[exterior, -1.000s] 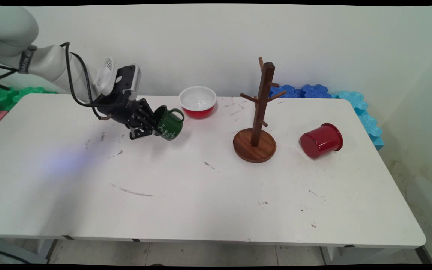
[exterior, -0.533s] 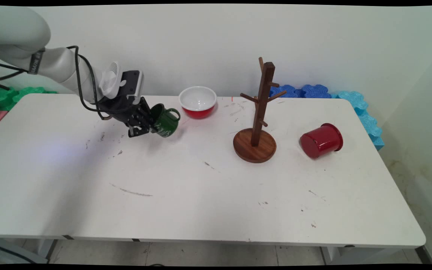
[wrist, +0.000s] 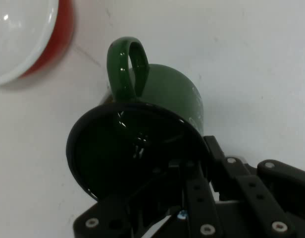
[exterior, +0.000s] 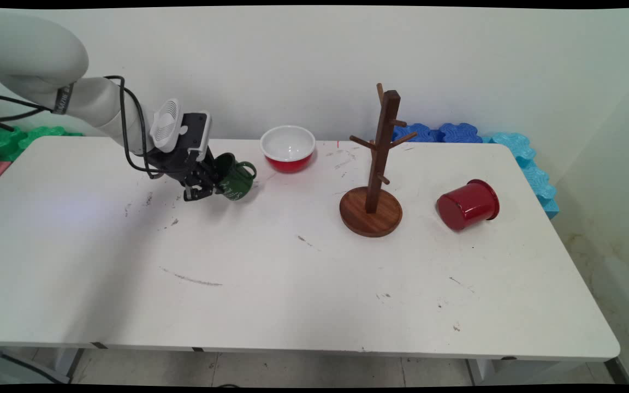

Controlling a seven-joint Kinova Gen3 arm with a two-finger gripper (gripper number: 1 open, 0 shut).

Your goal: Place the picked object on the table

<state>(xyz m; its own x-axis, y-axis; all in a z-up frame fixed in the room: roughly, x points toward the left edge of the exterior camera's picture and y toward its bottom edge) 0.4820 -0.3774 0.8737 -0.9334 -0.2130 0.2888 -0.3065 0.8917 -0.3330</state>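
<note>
The black two-finger gripper (exterior: pixel 208 183) is clamped on the rim of a green enamel mug (exterior: pixel 233 178), with one finger inside the mouth and the other outside the wall, as the hand view shows (wrist: pixel 192 193). The mug is carried tilted, just above the white table (exterior: pixel 271 284) at its rear left. Its mouth faces back toward the gripper, and its base points away to the right. Its long axis therefore runs roughly in line with the gripper, left to right and slightly downward. The handle (exterior: pixel 247 170) sits on the upper right side, turned toward the bowl.

To the right of the mug, near but apart from it, stands a red bowl with a white interior (exterior: pixel 288 148). Further right, well apart, a wooden mug tree (exterior: pixel 375 164) stands upright on its round base, pegs angled upward. Beyond it a red cup (exterior: pixel 468 204) lies on its side, base toward the tree.

Concealed or unclear:
- The contact of the inner finger with the mug wall is lost in the dark interior.
- White lettering on the mug is visible but not legible.
- In the hand view the bowl (wrist: pixel 24 34) is cut off at the upper left corner, and the mug tree is out of frame.
- Whether the mug's lower edge touches the table cannot be determined.
</note>
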